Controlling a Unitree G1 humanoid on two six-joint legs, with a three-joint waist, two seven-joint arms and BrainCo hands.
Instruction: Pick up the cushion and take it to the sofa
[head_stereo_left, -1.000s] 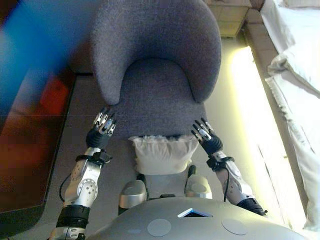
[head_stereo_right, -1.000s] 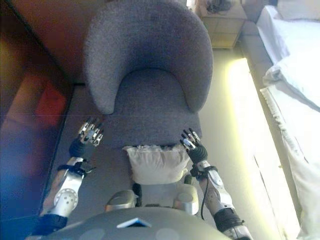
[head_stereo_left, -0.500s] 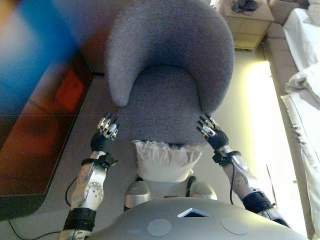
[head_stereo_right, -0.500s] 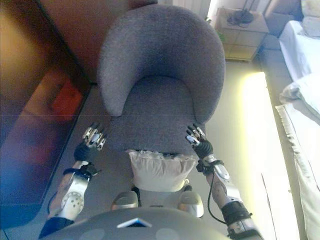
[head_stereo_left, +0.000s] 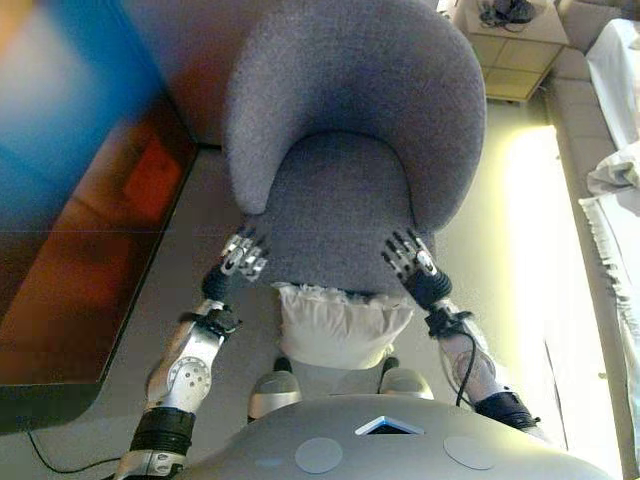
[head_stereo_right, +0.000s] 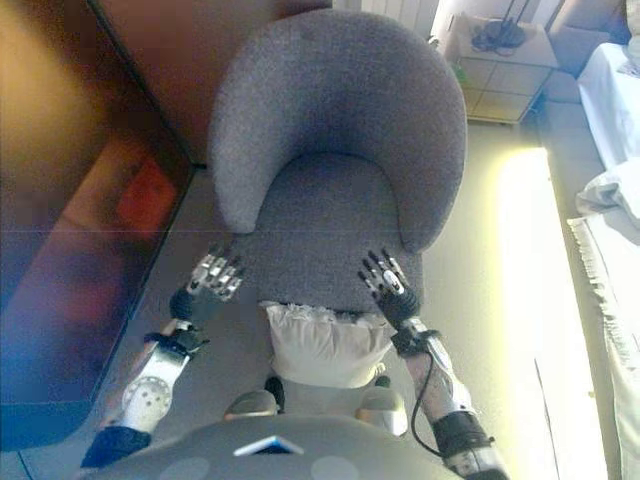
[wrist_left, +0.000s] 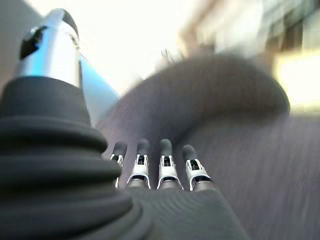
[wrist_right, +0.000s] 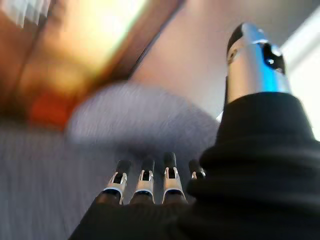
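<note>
A white ruffled cushion (head_stereo_left: 342, 322) rests at the front edge of the grey armchair's seat (head_stereo_left: 340, 210), in front of my body; it also shows in the right eye view (head_stereo_right: 326, 343). My left hand (head_stereo_left: 241, 258) is open with straight fingers, beside the seat's left front corner, apart from the cushion. My right hand (head_stereo_left: 408, 258) is open over the seat's right front corner, just above the cushion's right end. In the left wrist view my fingers (wrist_left: 162, 167) point at the chair. In the right wrist view my fingers (wrist_right: 145, 182) are straight too.
The armchair's curved back (head_stereo_right: 340, 90) rises ahead. A dark reddish cabinet side (head_stereo_left: 80, 260) runs along the left. A light wooden nightstand (head_stereo_right: 500, 65) stands at the far right. White bedding (head_stereo_right: 615, 200) lies along the right edge.
Both hands have moved inward toward the seat's front corners. The camera has shifted, so the chair sits slightly more to the right in view. The cushion stays where it was.
</note>
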